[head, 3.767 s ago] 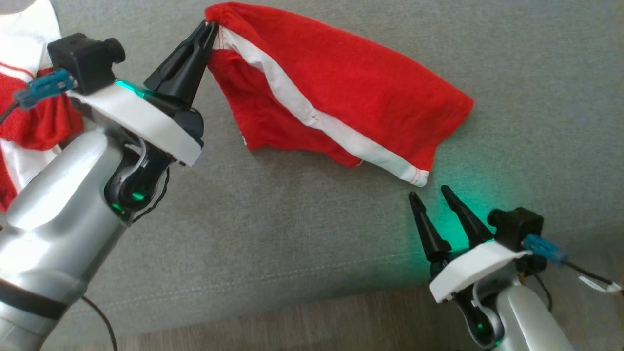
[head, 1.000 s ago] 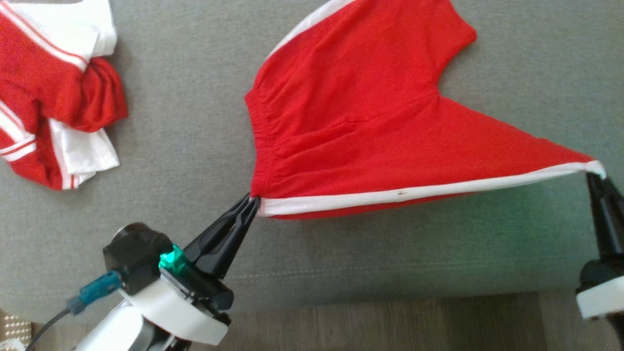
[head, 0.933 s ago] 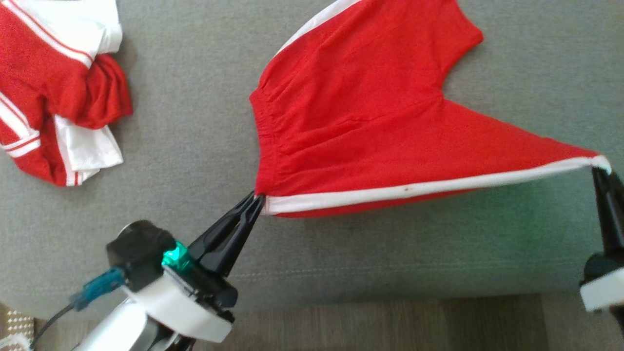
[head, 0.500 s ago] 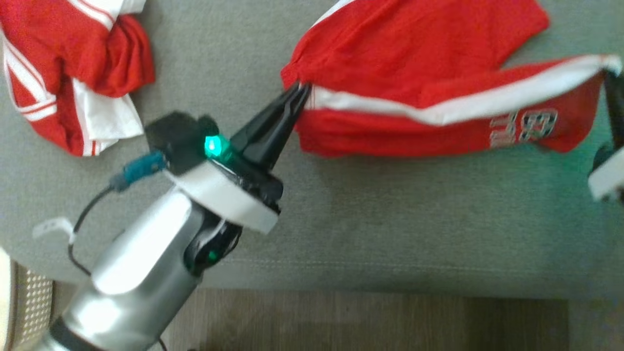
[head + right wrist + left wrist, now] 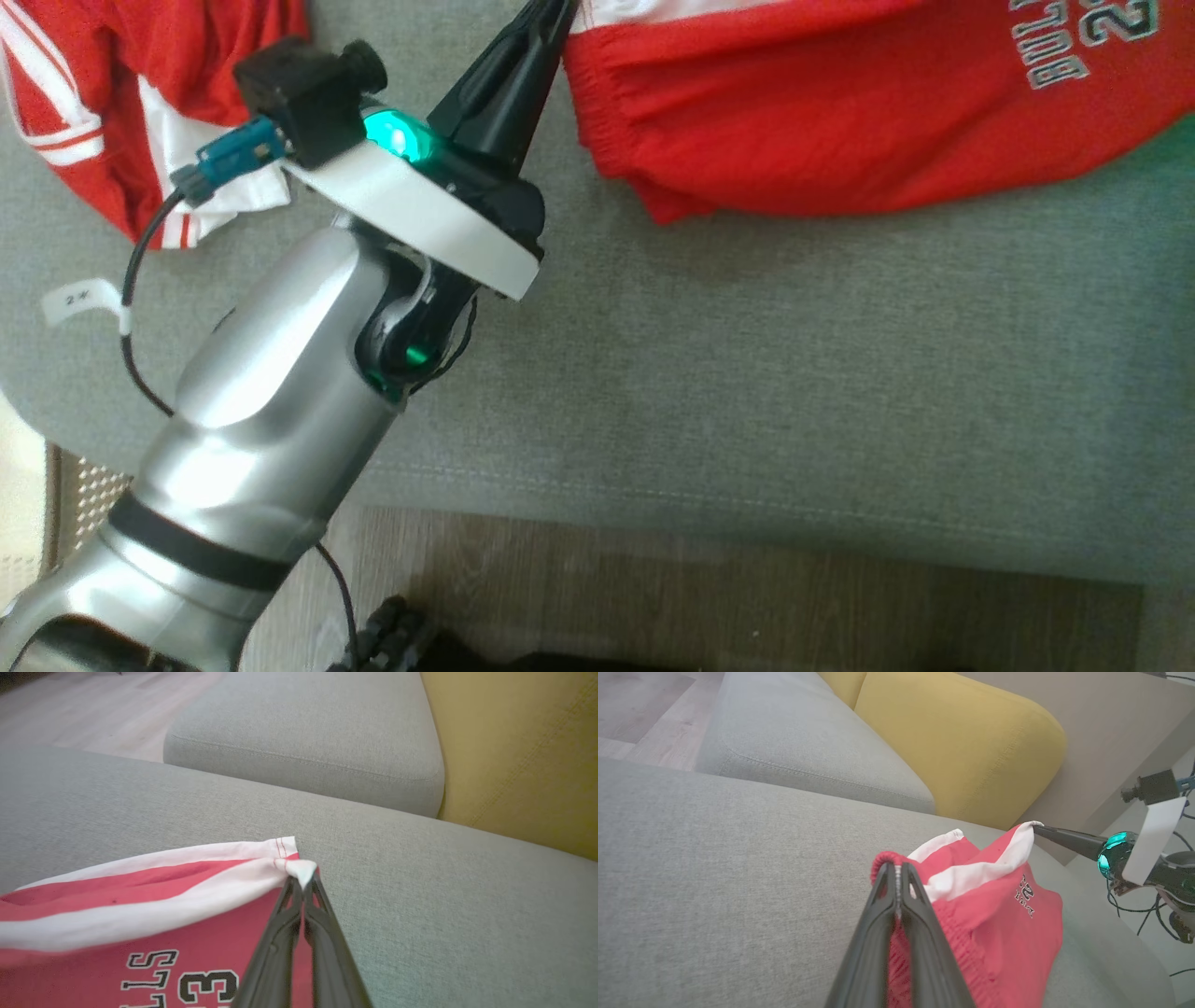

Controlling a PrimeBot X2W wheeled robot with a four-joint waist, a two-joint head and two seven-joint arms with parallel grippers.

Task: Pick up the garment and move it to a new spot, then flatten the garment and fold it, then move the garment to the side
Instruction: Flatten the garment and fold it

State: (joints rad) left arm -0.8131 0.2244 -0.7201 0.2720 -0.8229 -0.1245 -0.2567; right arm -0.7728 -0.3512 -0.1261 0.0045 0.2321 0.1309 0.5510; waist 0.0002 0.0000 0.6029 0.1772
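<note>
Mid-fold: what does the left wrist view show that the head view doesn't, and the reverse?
Left wrist view: the right claw pinching a white-trimmed corner of the red shorts, with a yellow cushion behind. Head view: a second red-and-white garment lying at the left. Both: the left claw shut on the shorts' waistband, over the grey sofa.

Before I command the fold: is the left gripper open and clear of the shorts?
No, in the left wrist view the left gripper is pinched shut on the gathered red edge of the shorts.
</note>
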